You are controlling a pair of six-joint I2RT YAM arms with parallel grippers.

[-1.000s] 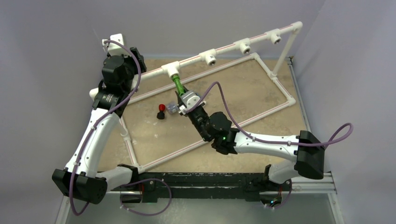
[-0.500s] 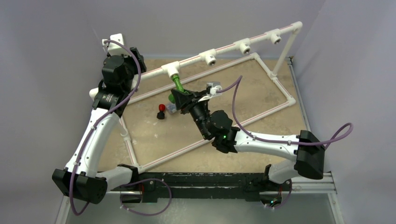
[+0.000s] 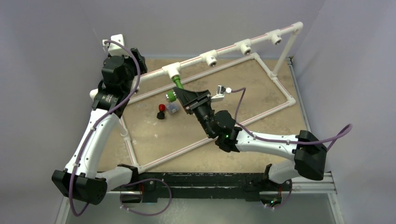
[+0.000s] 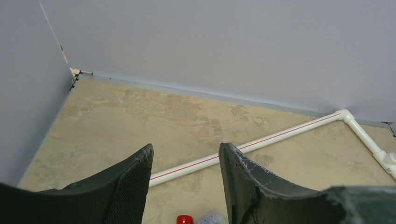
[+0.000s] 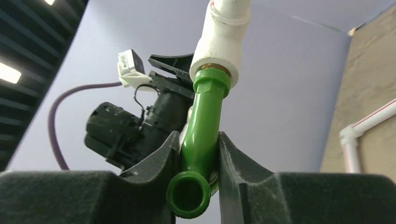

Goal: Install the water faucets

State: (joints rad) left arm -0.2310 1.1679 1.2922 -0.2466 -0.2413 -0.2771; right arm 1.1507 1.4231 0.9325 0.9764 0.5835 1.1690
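Top external: the right gripper (image 3: pixel 182 94) is closed on the green faucet (image 3: pixel 177 83). The faucet's upper end sits in a white tee fitting (image 3: pixel 172 71) of the raised pipe rail (image 3: pixel 229 47), and its body slopes from the tee toward 5 o'clock. The black faucet (image 3: pixel 161 111), with a red knob, lies on the tabletop (image 3: pixel 243 93) at 8 o'clock from the gripper. A clear plastic object lies just beside it at 3 o'clock.

Left wrist: the left gripper (image 4: pixel 186 149) stands partly open above the tabletop, with nothing between its fingers (image 4: pixel 133 186). A red-striped pipe (image 4: pixel 261 142) crosses beyond the fingertips. The red knob shows at the 6 o'clock edge.

Right wrist: both fingers (image 5: pixel 156 163) press the green faucet from 9 and 3 o'clock. Its threaded end enters the tee at 12 o'clock. The open spout mouth faces the camera at 6 o'clock.
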